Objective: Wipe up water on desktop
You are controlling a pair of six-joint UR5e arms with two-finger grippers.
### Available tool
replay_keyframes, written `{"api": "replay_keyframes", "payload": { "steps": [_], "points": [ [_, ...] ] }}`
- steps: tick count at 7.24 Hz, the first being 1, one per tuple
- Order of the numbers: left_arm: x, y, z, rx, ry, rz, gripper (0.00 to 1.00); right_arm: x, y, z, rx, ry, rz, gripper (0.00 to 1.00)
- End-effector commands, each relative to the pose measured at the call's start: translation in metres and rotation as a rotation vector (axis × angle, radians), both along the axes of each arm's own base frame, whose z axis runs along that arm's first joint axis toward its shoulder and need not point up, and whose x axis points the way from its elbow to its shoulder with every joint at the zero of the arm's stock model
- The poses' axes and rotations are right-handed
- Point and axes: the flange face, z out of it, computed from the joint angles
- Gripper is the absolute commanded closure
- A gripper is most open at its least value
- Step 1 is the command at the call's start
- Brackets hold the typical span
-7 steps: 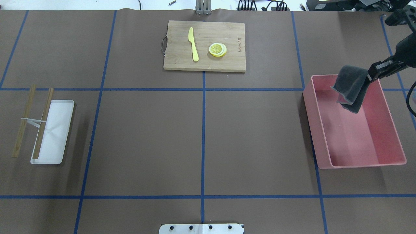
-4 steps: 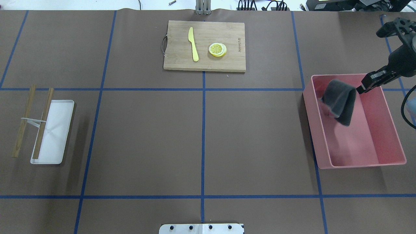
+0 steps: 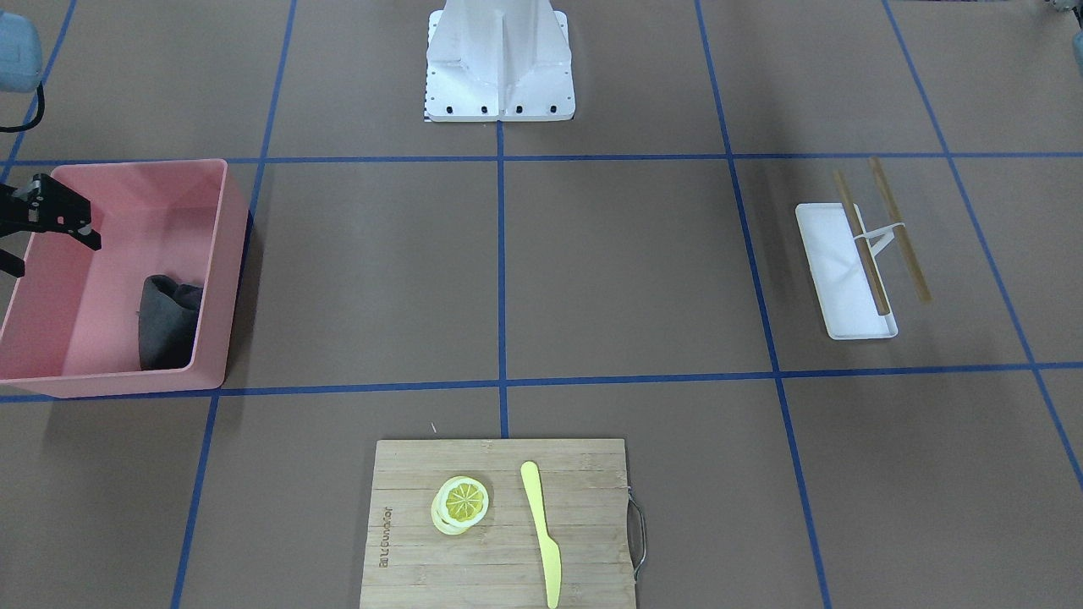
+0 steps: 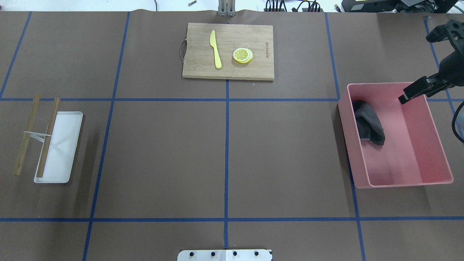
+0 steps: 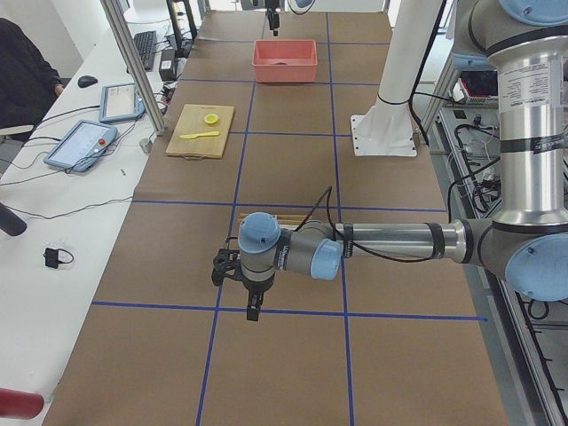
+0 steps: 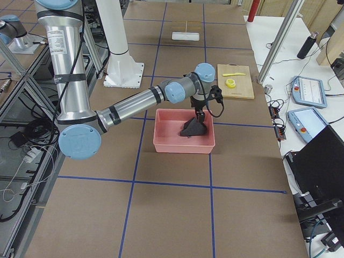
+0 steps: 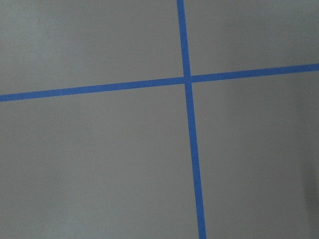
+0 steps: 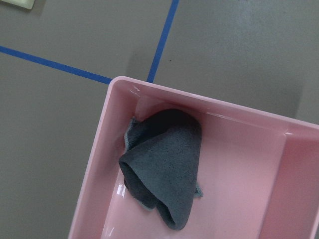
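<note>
The brown desktop with blue tape lines shows no water that I can make out. A dark grey cloth lies crumpled inside the pink bin, against its wall nearest the table's middle; it also shows in the right wrist view. My right gripper hangs open and empty above the bin, near the cloth. My left gripper shows only in the exterior left view, low over bare tabletop; I cannot tell whether it is open or shut. The left wrist view shows only the desktop.
A bamboo cutting board with a yellow knife and a lemon slice sits at the far middle. A white tray with two wooden sticks lies at the left. The robot base stands at the near edge.
My right gripper opened and let go of the grey cloth, which dropped into the pink bin. The gripper then drew back a little toward the outer side.
</note>
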Motion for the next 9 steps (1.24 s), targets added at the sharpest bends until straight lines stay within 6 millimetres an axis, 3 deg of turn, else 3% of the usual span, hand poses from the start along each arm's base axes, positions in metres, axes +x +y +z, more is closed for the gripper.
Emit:
{"api": "replay_keyframes", "payload": {
  "steps": [1, 3, 5, 6, 7, 9],
  "points": [
    [-0.003, -0.001, -0.001, 0.001, 0.001, -0.006, 0.01, 0.038, -0.009, 0.039, -0.026, 0.054, 0.052, 0.0],
    [-0.012, 0.0, 0.0, -0.006, 0.001, -0.027, 0.01, 0.107, 0.002, 0.101, 0.011, 0.087, 0.021, 0.0],
    [-0.014, 0.008, 0.012, -0.022, -0.002, -0.03, 0.01, 0.187, 0.011, 0.19, -0.063, 0.079, 0.069, 0.0],
    [-0.015, 0.009, 0.015, -0.027, -0.007, -0.03, 0.02, 0.211, 0.017, 0.218, -0.088, 0.083, 0.084, 0.0],
    [-0.014, 0.009, 0.018, -0.042, -0.003, -0.03, 0.01, 0.214, 0.02, 0.232, -0.121, 0.094, 0.091, 0.0],
    [-0.015, 0.015, 0.037, -0.084, -0.004, -0.031, 0.01, 0.215, 0.024, 0.238, -0.137, 0.098, 0.095, 0.0]
  ]
}}
